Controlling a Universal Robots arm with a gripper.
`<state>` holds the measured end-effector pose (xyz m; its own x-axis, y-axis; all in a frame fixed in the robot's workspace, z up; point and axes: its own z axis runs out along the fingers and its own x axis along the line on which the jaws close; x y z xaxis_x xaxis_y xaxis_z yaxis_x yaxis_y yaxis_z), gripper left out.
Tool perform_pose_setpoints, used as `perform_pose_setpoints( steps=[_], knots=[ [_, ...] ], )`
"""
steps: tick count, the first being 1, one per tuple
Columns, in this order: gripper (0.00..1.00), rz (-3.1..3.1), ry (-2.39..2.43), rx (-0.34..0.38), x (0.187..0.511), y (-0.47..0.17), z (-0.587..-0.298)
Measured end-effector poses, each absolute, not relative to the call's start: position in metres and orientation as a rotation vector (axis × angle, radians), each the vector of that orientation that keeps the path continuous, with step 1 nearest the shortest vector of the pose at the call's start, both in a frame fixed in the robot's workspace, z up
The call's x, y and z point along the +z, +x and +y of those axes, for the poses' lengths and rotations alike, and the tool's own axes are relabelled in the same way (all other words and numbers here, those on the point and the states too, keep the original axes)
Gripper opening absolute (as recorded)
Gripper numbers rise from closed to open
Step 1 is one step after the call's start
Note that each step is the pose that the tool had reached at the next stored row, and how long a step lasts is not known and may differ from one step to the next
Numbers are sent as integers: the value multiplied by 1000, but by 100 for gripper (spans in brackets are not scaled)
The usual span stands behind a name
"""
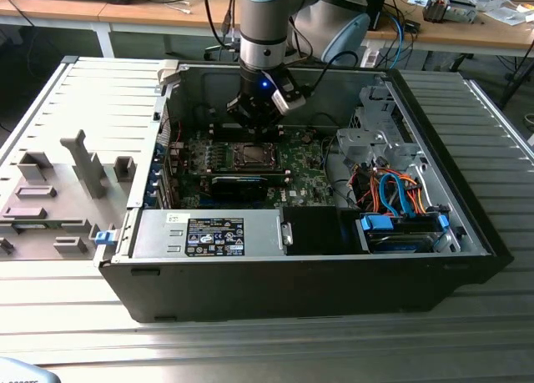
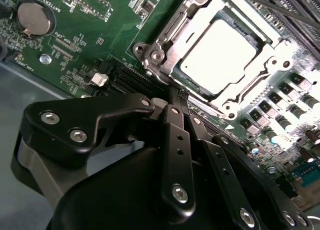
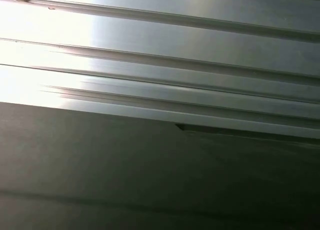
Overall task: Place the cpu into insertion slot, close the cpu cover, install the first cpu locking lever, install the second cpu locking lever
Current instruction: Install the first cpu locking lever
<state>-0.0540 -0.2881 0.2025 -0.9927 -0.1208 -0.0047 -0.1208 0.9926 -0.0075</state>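
tool (image 2: 175, 97) fingers pressed together, parked at the cpu cover (image 2: 220, 54) edge around 7 o'clock; cpu (image 2: 217, 54) seated. slip off and the board gets scratched.

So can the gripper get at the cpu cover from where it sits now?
Probably yes. In the second wrist view the gripper, fingers together, sits right at the edge of the cpu cover, closed over the cpu, with nothing between them.
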Motion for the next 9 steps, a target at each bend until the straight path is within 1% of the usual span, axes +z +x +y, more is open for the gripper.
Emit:
perform_pose_setpoints(
  steps=[4,9],
  knots=[
    [11,3132,-190,-11,211,-54,-288],
    [11,3132,-190,-11,211,-54,-291]
  ],
)
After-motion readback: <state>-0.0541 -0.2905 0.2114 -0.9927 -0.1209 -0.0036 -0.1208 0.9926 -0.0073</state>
